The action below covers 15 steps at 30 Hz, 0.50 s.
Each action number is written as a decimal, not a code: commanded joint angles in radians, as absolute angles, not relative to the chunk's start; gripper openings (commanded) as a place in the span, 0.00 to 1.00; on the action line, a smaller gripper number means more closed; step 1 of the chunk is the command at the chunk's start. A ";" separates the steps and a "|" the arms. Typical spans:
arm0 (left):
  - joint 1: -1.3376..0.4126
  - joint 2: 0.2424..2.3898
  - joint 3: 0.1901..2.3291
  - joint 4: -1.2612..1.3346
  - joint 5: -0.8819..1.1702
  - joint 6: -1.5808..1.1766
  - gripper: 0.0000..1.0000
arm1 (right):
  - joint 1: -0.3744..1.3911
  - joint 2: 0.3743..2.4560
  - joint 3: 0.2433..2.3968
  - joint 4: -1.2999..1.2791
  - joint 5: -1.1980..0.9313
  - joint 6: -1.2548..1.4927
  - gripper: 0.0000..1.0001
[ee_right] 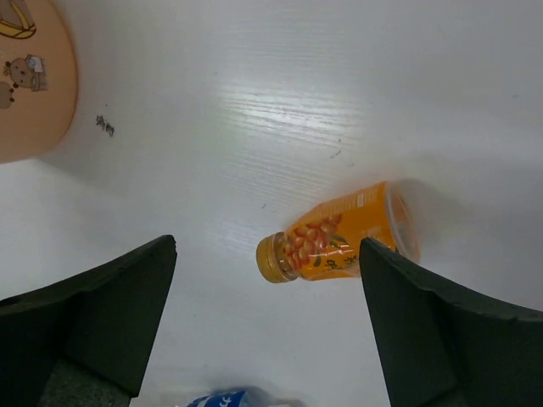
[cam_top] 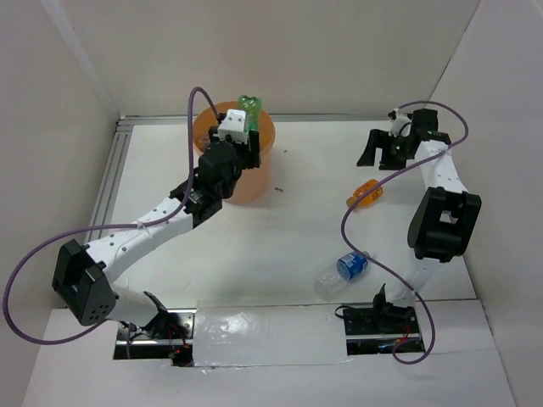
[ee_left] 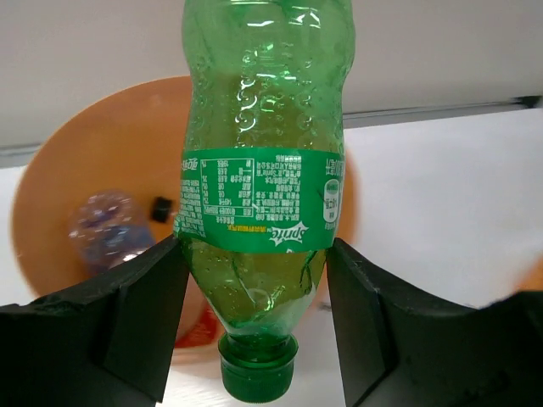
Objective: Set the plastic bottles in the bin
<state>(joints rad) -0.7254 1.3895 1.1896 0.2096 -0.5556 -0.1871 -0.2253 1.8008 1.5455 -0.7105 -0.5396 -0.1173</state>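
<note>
Left gripper [cam_top: 240, 136] [ee_left: 254, 314] is clenched on the green bottle [cam_top: 249, 106] [ee_left: 263, 170]. Both fingers press its shoulder between the label and the cap, with the cap end nearest my wrist and the base pointing away from me. The bin [cam_top: 254, 182] [ee_left: 93, 161] sits right beyond and under this gripper, and the held bottle is over its opening, near the far rim in the top view. Inside the bin, past my left finger, lies a clear crumpled bottle [ee_left: 106, 229]. There is something red lower down that I cannot make out. Right gripper [cam_top: 394, 148] [ee_right: 270, 248] is released, fingers spread wide, gripping nothing, above the table [cam_top: 297, 229]. The orange bottle [cam_top: 366, 195] [ee_right: 335, 242] lies on its side on the table below this gripper. In the wrist view it falls between the two fingers, closer to the right one, cap pointing toward the left one, touching neither. A clear bottle with a blue label [cam_top: 342, 271] [ee_right: 229, 398] lies on the table nearer my base, well apart from both grippers.
</note>
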 commanded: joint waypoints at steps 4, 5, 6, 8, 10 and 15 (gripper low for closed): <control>-0.591 1.504 1.273 0.193 -0.641 -0.248 0.03 | -0.250 1.812 1.503 -0.710 -0.565 -0.069 1.00; -0.581 1.523 1.293 0.142 -0.629 -0.249 0.21 | -0.250 1.825 1.494 -0.710 -0.554 -0.069 1.00; -0.581 1.540 1.310 0.123 -0.629 -0.249 0.38 | -0.259 1.835 1.494 -0.722 -0.554 -0.069 1.00; -0.572 1.551 1.322 0.097 -0.629 -0.249 0.75 | -0.259 1.853 1.494 -0.733 -0.554 -0.057 1.00; -0.572 1.536 1.313 0.113 -0.629 -0.209 0.99 | -0.259 1.862 1.494 -0.733 -0.526 -0.032 1.00; -0.629 1.430 1.295 0.182 -0.601 -0.091 1.00 | -0.259 1.882 1.476 -0.733 -0.428 0.053 1.00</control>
